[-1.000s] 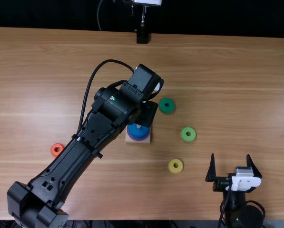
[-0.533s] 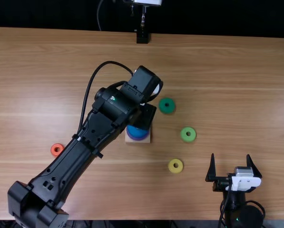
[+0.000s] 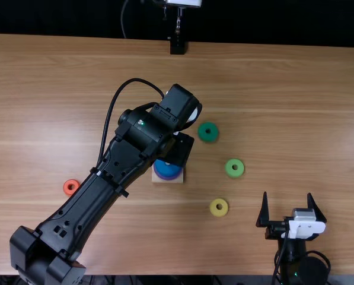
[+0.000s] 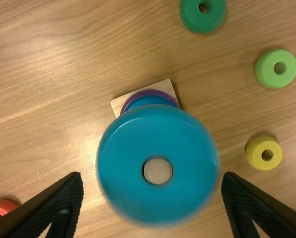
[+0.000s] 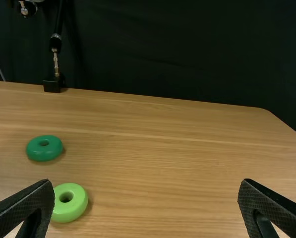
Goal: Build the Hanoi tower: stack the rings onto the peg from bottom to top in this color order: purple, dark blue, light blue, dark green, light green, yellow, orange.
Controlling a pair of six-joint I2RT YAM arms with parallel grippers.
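the light blue ring (image 4: 125,191) is round the upper part of the peg (image 4: 157,171), its hole threaded, well above the rings below. what has just changed is the wooden base (image 4: 163,86): over the last moment it has slid a little toward the table's near edge and to the left, and my left gripper (image 4: 152,174) has shifted slightly that way too. i judge the ring or my fingers pushed the peg sideways; the threading survived, so this one seems close to done, though it should be seated before i count it.

my left fingers are spread on either side of the ring, with a gap at each, so i'm not pinching it. if it hangs up, a gentle push straight down should do; a sideways one could drag the base again.

there is no bin here; the base is what holds things, with the purple ring (image 3: 168,178) at the bottom and the dark blue ring (image 3: 167,170) on it, the right order so far.

farther out lie the dark green ring (image 3: 208,132), probably next, the light green ring (image 3: 234,168), the yellow ring (image 3: 219,207) and, on the other side, the orange ring (image 3: 71,187). my right gripper (image 3: 287,194) is off to the right, spread and empty.
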